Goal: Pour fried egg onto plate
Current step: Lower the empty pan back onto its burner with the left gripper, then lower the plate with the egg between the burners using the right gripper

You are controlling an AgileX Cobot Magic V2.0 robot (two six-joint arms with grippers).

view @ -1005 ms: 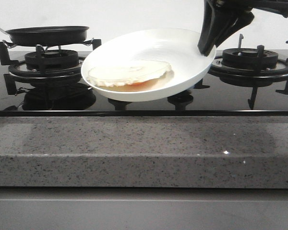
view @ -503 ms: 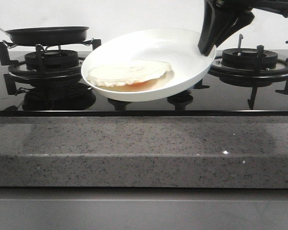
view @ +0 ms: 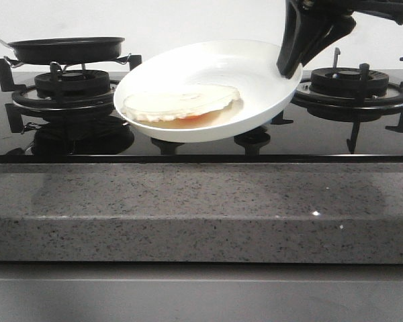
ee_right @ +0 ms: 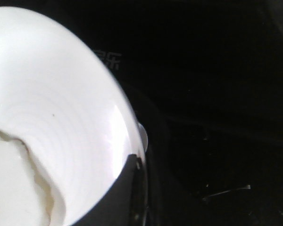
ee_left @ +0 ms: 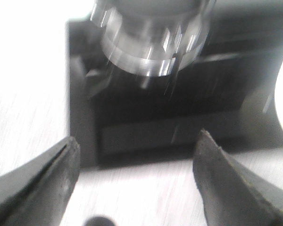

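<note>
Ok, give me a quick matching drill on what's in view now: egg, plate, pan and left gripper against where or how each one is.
Things:
1. fried egg
2. plate
3. frying pan
4. left gripper

States:
A. sits on the left burner of the stove
B. open, with nothing between its fingers
C. held tilted above the stove, gripped at its rim by the right gripper
D. lies in the lower side of the white dish

Pairs: 1-D, 2-C, 3-A, 4-B
</note>
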